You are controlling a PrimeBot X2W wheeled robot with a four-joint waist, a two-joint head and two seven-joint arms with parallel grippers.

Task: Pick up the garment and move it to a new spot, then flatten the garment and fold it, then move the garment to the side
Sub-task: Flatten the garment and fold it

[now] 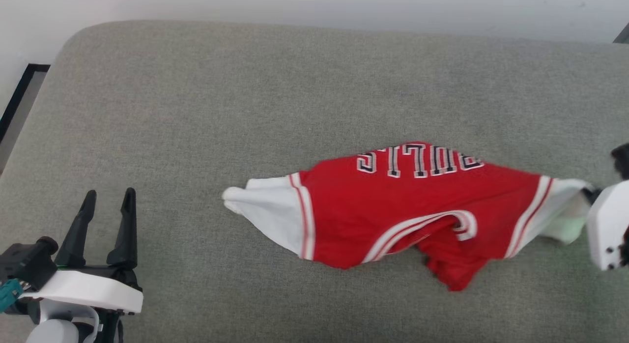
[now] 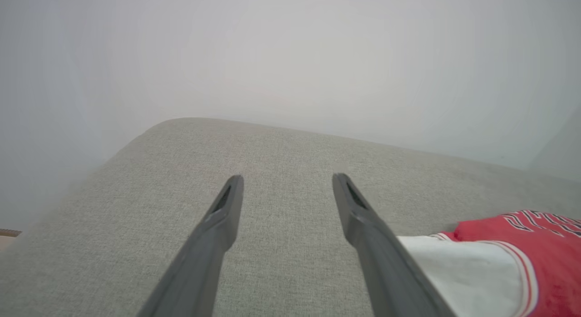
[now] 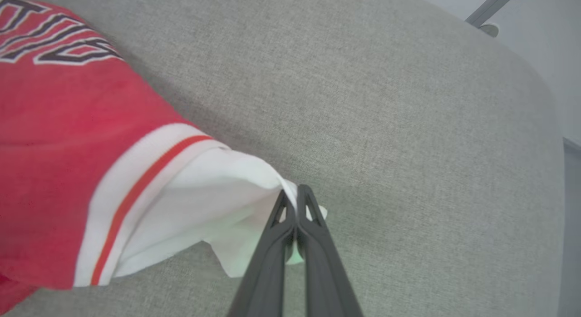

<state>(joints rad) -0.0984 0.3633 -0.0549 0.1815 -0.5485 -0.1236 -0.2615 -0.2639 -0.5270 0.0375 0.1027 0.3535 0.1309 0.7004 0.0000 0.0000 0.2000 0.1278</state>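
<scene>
The garment is a red T-shirt with white sleeves and upside-down lettering, lying crumpled across the grey cushion. My right gripper is shut on the edge of the garment's white sleeve, which bunches between the two dark fingers. In the head view the right wrist's white housing sits at the shirt's right end. My left gripper stands open at the lower left, well clear of the shirt. Between its fingertips, the left gripper holds nothing, and the other white sleeve lies to its right.
The grey cushion has a rounded far edge against a pale wall. A dark-framed gap runs along the cushion's left side. A grey metal bar stands beyond the cushion's corner.
</scene>
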